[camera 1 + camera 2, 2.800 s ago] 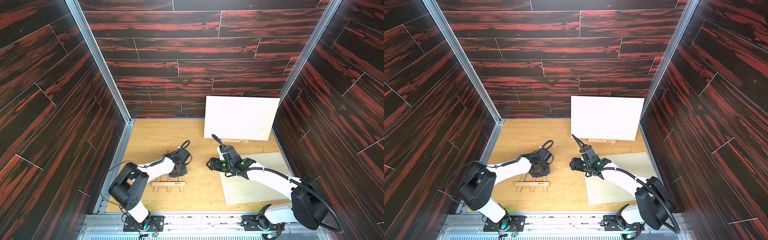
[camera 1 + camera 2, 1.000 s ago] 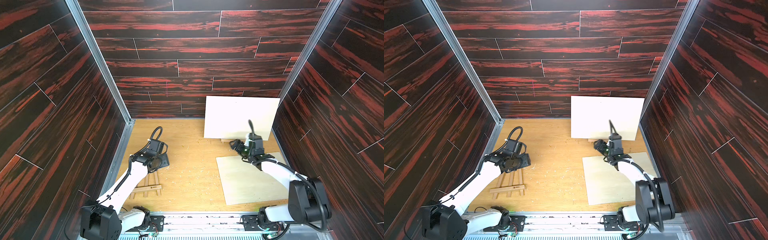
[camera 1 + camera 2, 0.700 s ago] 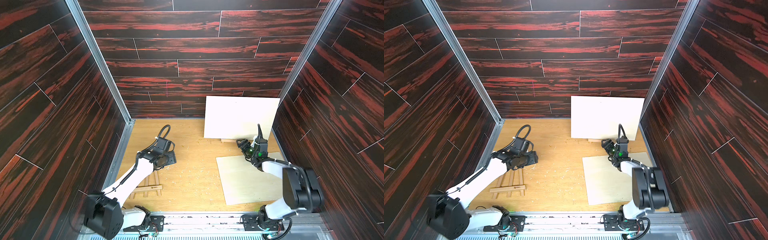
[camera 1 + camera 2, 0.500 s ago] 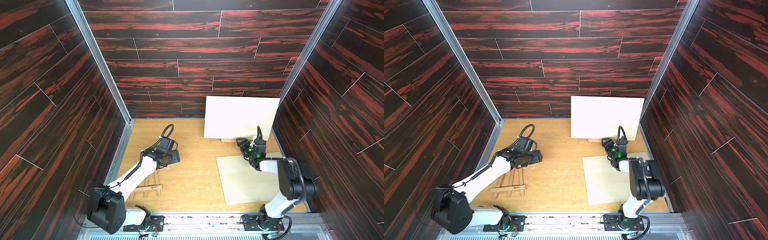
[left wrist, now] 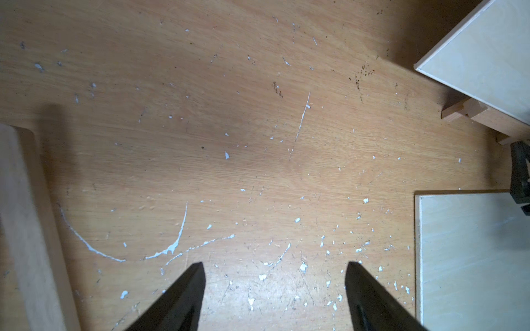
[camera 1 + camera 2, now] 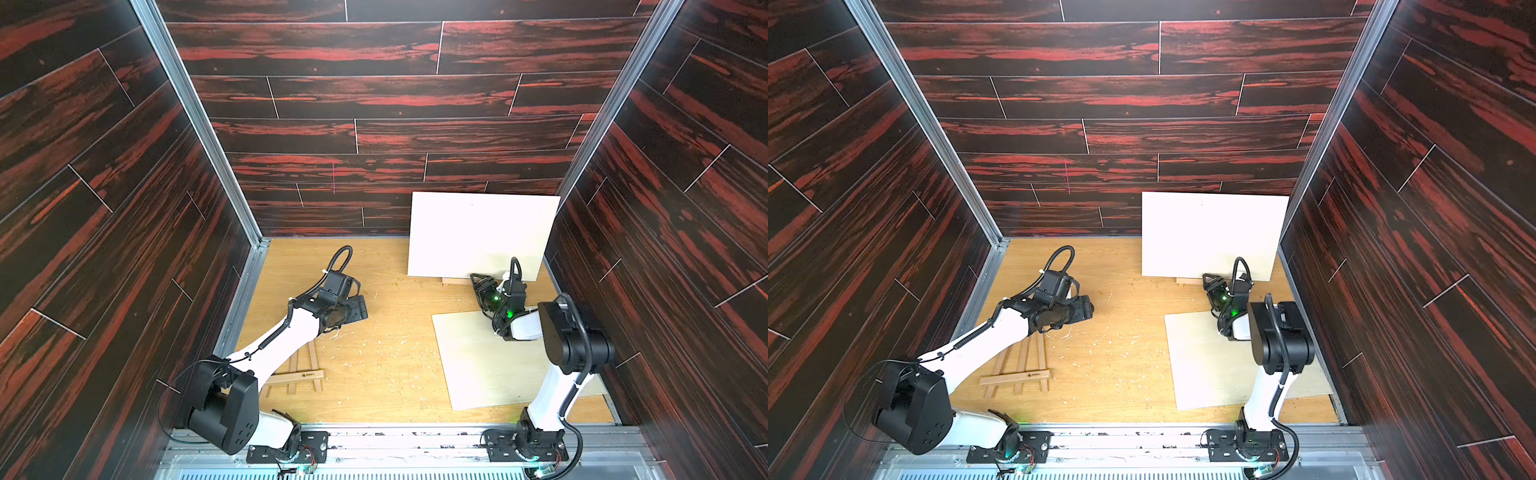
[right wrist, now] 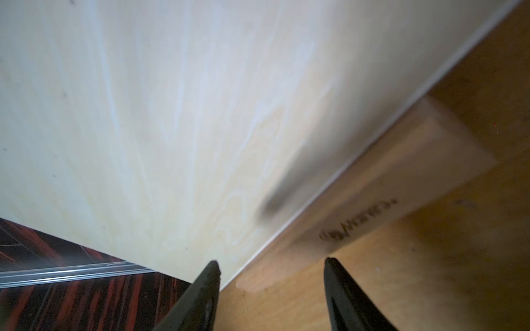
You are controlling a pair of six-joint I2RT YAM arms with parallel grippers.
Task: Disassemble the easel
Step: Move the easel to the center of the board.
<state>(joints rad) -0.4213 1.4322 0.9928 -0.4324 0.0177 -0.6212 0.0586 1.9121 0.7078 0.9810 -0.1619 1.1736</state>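
Counted two easels, two boards, two claws.

Logged flat easel (image 6: 300, 376) (image 6: 1017, 378) at lower left of both top views, lying on the floor (image 6: 395, 332): pale wood, three slats drawing closer together toward their far ends, one crossbar with small dark print. Slat ends hidden under the left arm (image 6: 274, 353).

Logged standing easel (image 6: 455, 281) (image 6: 1188, 281) at centre right, against the back wall. Only its wooden ledge and leg ends showing below the upright board (image 6: 478, 232) (image 6: 1212, 232), which rests on that ledge. Dark lettering on the ledge (image 7: 387, 186) in the right wrist view, too blurred to read.

Found flat board (image 6: 486, 374) (image 6: 1208, 365) on the floor at lower right, well apart from the flat easel.

Left claw (image 6: 361, 307) (image 5: 275, 266): jaws apart, nothing between them, over bare scratched floor just beyond the flat easel.

Right claw (image 6: 478, 277) (image 7: 271, 262): jaws apart, at the end of the standing easel's ledge. Contact with the ledge not discernible.
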